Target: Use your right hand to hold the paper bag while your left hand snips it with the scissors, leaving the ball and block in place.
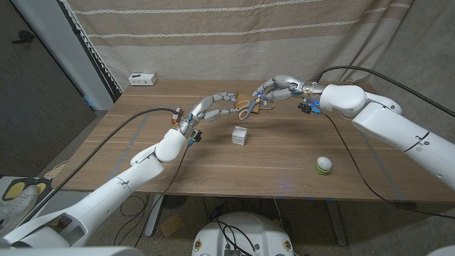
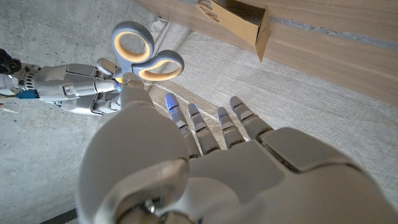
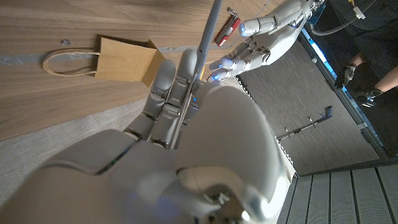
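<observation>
The right hand (image 1: 279, 86) grips the scissors (image 1: 250, 107) by the blades; the left hand (image 1: 217, 104), fingers apart, reaches just beside their handles, the paper bag (image 3: 127, 60) behind.

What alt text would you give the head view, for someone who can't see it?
Two white robot arms meet over a wooden table, the right robot hand and left robot hand either side of scissors. A white block sits mid-table, a white ball toward the front right.

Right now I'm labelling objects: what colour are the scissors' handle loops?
Grey with pale yellow-cream inner rims, clearest in the left wrist view on the scissors.
</observation>
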`<action>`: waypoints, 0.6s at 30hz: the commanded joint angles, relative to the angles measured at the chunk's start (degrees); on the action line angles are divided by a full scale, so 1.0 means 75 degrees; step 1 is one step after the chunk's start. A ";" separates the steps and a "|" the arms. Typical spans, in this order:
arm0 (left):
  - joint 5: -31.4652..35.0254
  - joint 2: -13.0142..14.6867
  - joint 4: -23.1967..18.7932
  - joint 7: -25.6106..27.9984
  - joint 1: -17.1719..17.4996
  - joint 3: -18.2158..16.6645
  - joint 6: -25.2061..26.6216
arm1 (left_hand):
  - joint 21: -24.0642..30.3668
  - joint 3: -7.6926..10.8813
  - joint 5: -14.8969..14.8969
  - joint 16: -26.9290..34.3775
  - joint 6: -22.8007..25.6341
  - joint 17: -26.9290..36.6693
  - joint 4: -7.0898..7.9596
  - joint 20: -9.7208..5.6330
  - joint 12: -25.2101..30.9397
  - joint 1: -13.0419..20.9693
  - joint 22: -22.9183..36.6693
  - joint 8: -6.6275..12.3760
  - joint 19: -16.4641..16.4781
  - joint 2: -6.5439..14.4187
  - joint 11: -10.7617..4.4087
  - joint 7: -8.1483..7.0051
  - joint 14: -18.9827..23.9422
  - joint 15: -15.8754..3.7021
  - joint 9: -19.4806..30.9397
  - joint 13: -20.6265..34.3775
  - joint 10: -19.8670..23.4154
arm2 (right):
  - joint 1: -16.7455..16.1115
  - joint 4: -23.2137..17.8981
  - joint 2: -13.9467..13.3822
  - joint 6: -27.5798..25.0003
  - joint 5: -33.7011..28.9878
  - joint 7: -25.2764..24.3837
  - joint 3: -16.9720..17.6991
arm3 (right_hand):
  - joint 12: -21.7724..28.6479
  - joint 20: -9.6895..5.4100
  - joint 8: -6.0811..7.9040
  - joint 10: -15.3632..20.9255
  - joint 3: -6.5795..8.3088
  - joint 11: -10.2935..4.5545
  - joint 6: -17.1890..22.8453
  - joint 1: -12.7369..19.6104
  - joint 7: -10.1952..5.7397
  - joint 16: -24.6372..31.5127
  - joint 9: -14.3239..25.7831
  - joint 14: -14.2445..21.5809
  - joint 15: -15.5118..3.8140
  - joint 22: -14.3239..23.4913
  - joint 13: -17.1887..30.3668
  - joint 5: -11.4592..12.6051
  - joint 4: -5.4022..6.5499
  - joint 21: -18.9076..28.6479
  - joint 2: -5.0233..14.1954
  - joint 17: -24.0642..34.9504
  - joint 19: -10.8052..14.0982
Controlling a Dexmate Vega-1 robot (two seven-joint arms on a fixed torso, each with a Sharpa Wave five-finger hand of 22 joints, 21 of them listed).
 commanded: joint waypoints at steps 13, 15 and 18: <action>-0.0052 -0.0055 0.0062 -0.0108 -0.0058 0.0086 -0.0001 | -0.0009 0.0045 -0.0123 0.0014 0.0426 0.0036 0.0009 -0.1156 0.0016 0.0046 0.0013 0.0038 0.0008 0.0099 -0.0005 0.0069 -0.0040 -0.1390 -0.0028 0.0001 0.0026 | -0.0039 -0.0075 -0.0053 0.0099 0.0003 0.0036 0.0070 | -0.0006 -0.1311 0.0004 0.0005 -0.0037 -0.0003 -0.0015 0.0113 0.0006 0.0064 -0.0006 0.0063 -0.1050 0.0006 -0.0001 0.0050 0.0016 0.0047 0.0002 -0.0016 0.0036; -0.0046 -0.0051 0.0069 -0.0125 -0.0063 0.0098 0.0001 | -0.0010 0.0049 -0.0128 0.0015 0.0408 0.0036 0.0009 -0.1149 0.0018 0.0050 0.0013 0.0025 0.0005 0.0104 -0.0004 0.0063 -0.0039 -0.1391 -0.0030 0.0001 0.0031 | -0.0044 -0.0089 -0.0064 0.0095 0.0008 0.0047 0.0075 | -0.0006 -0.1311 0.0001 0.0006 -0.0038 0.0020 -0.0024 0.0114 0.0003 0.0065 -0.0006 0.0059 -0.1048 0.0005 0.0001 0.0050 0.0017 0.0046 0.0003 -0.0018 0.0033; -0.0050 -0.0050 0.0070 -0.0135 -0.0066 0.0106 0.0009 | -0.0009 0.0056 -0.0138 0.0015 0.0394 0.0036 0.0008 -0.1156 0.0019 0.0057 0.0013 0.0008 0.0009 0.0112 -0.0004 0.0092 -0.0038 -0.1392 -0.0034 -0.0001 0.0031 | -0.0053 -0.0102 -0.0070 0.0126 0.0003 0.0047 0.0083 | 0.0000 -0.1308 0.0001 0.0018 -0.0040 -0.0015 -0.0029 0.0111 0.0000 0.0068 -0.0007 0.0053 -0.1045 0.0005 0.0007 0.0050 0.0025 0.0049 0.0007 -0.0024 0.0034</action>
